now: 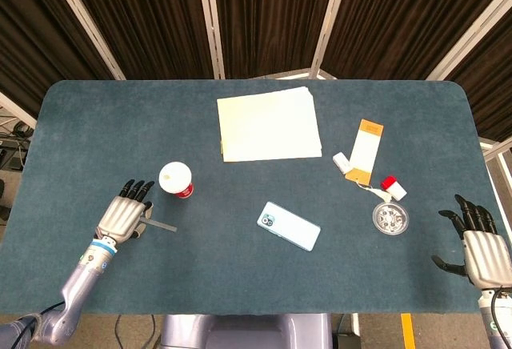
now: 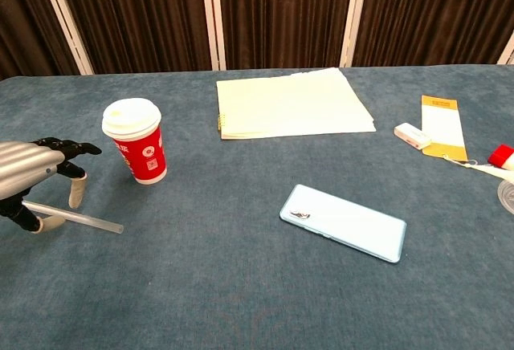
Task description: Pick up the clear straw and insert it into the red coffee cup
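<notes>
The red coffee cup (image 1: 176, 181) (image 2: 137, 141) with its white lid stands upright left of the table's middle. The clear straw (image 2: 80, 219) lies flat in front of it; in the head view only its right end (image 1: 164, 226) shows past my hand. My left hand (image 1: 124, 215) (image 2: 36, 180) is down at the straw's left part, fingers spread and bent downward, holding nothing. My right hand (image 1: 478, 242) hovers open near the table's front right corner, far from both objects.
A light blue phone (image 1: 289, 226) lies at the centre front. A cream notebook (image 1: 268, 124) sits behind the middle. On the right are an orange-and-white card (image 1: 364, 151), a small white item (image 1: 342, 160), a red-capped tube (image 1: 387, 184) and a clear round dish (image 1: 390, 218).
</notes>
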